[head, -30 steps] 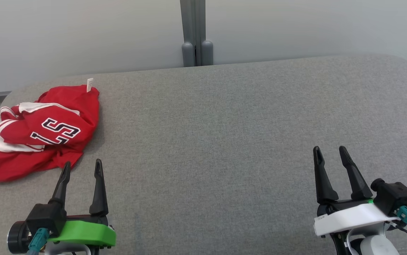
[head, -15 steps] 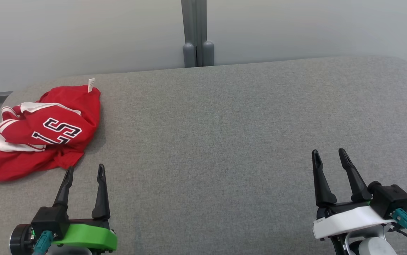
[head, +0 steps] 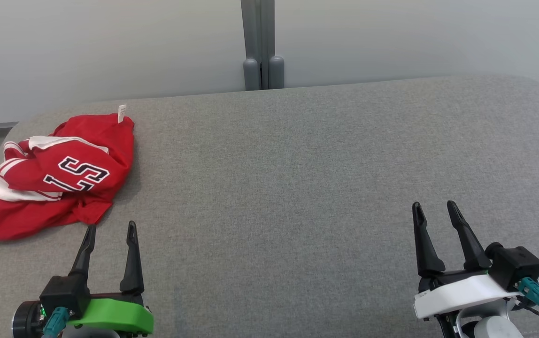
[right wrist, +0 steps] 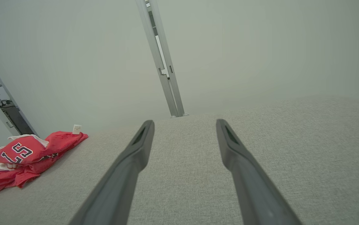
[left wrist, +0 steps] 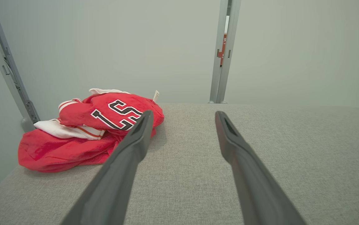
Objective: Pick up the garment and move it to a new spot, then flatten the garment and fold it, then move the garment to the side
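Currently red garment (head: 49, 176) crumpled at counter (head: 297, 164) far-left corner; left hand (head: 111, 226), right hand (head: 434, 204) both spread, empty. Risk: shallow pinch drags it off edge.

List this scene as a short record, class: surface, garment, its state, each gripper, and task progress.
surface: grey padded surface
garment: red garment with white stripes and dark letters, at the surface's far left
state: crumpled in a heap, white tag sticking up at its far edge
left gripper: left gripper open, empty, just short of the garment
right gripper: right gripper open, empty, far from it
progress: garment not yet picked up
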Available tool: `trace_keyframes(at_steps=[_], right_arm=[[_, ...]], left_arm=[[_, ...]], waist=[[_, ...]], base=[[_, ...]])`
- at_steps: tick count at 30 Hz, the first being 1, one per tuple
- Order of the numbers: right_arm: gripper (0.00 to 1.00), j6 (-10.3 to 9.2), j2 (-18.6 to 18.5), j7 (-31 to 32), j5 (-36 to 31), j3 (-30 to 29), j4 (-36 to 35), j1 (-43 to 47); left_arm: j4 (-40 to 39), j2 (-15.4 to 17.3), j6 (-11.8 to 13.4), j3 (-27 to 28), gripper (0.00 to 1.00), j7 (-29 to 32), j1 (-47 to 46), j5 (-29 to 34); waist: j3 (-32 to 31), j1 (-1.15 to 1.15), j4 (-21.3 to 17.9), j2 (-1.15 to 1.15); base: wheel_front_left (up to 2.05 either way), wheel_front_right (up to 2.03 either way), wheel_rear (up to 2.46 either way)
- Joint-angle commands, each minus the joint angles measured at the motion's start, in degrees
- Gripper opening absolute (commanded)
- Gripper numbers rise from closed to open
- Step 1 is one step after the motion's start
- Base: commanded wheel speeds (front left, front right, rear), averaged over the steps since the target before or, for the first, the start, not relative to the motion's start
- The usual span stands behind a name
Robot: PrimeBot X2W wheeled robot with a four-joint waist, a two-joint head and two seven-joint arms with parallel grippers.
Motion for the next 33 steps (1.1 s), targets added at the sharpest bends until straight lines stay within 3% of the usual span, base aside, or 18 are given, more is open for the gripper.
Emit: trace_keyframes(at_steps=[1, 23, 33], right_arm=[[1.0, 0.0, -0.24, -0.18, 0.23, -0.09, 0.23, 0.25], [1.0, 0.0, -0.24, -0.18, 0.28, -0.11, 1.05, 0.22], [1.0, 0.0, -0.23, -0.18, 0.65, 0.36, 1.27, 0.3]], left_arm=[[0.07, 0.38, 0.31, 0.17, 1.0, -0.22, -0.17, -0.39], [0.76, 0.38, 0.09, 0.91, 1.0, -0.22, -0.44, -0.08], [0.65, 0.55, 0.74, 1.54, 1.0, -0.22, -0.32, 0.02]], waist=[[0.0, 0.0, 0.01, 0.0], [-0.04, 0.0, 0.73, 0.0], [-0.09, 0.0, 3.57, 0.0]], base=[[0.0, 0.0, 0.0], [0.0, 0.0, 0.0], [0.0, 0.0, 0.0]])
